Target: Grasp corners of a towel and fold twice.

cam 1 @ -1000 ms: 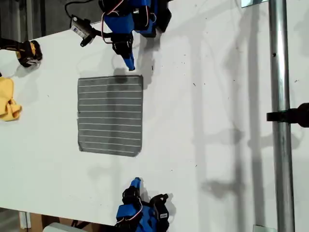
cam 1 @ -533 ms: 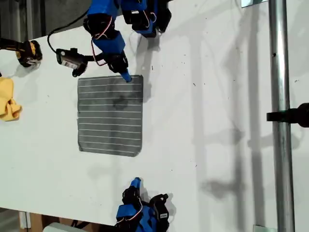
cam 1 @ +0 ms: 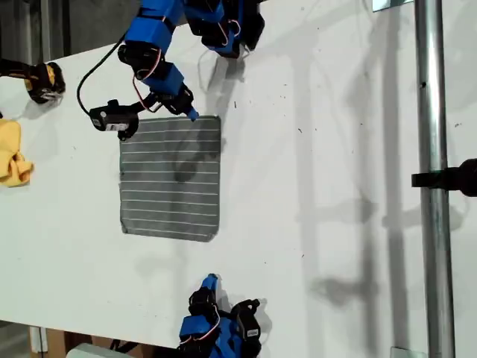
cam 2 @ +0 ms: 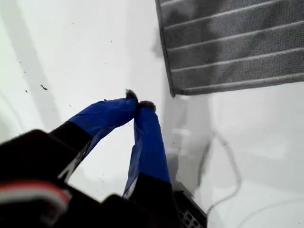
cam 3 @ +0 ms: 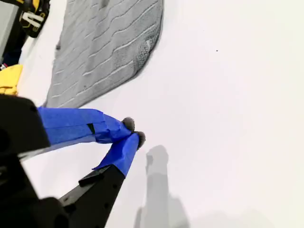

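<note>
- My first gripper [cam 2: 137, 105], pressed together and empty, is held beside the towel [cam 2: 228, 42] corner [cam 2: 174, 91]; it is best spread before lowering
- My second gripper [cam 3: 132, 131], also pressed together, is parked low in the exterior view

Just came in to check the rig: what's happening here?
A grey striped fabric towel lies flat and unfolded on the white table. My first gripper, jaws shut, is beside one towel corner, holding nothing. My second gripper, also shut, sits apart near the exterior view's bottom edge.
</note>
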You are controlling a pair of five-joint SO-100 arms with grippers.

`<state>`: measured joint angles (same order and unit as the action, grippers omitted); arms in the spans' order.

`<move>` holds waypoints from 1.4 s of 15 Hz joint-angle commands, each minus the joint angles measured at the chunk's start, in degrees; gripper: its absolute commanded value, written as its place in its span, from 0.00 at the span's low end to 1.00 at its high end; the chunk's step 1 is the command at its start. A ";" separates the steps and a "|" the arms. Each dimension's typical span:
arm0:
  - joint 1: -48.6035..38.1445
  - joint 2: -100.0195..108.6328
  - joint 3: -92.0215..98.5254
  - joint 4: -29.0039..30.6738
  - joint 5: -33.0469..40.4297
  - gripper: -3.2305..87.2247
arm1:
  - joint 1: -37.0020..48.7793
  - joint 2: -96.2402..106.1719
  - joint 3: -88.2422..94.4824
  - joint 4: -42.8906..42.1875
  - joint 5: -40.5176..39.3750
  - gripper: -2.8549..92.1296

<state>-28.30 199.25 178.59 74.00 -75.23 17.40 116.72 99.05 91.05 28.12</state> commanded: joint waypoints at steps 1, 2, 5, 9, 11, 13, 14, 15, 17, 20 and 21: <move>-0.53 0.09 0.00 0.35 -0.79 0.02 | 1.32 -1.76 -3.87 0.62 -2.72 0.03; -0.53 0.09 0.00 0.35 -0.79 0.02 | 1.76 -2.64 -3.96 0.18 -3.16 0.03; -0.53 0.09 0.00 0.35 -0.79 0.02 | 2.11 -4.57 -3.52 -1.41 -2.99 0.03; -0.53 0.09 0.00 0.35 -0.79 0.02 | 2.72 -6.15 -4.04 0.53 -2.55 0.36; -0.53 0.09 0.00 0.35 -0.79 0.02 | 3.69 -7.91 -5.89 2.11 -1.93 0.45; -0.53 0.09 0.00 0.35 -0.79 0.02 | 4.92 -8.79 -5.19 1.76 -1.85 0.45; -0.44 0.09 0.00 0.35 -0.79 0.02 | 5.01 -9.40 -4.39 0.88 -1.85 0.45; -0.44 0.09 0.00 0.35 -0.79 0.02 | 5.36 -10.20 -3.25 -0.53 -1.85 0.45; -0.44 0.09 0.00 0.35 -0.79 0.02 | 5.80 -11.60 1.23 -5.71 -2.20 0.44; -0.44 0.09 0.00 0.35 -0.79 0.02 | 6.86 -12.66 10.63 -16.00 -3.34 0.42; -0.44 0.09 0.00 0.35 -0.79 0.02 | 7.56 -12.83 13.80 -19.34 -3.96 0.42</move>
<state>-28.30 199.25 178.59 74.00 -75.41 24.08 103.54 110.92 75.94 25.14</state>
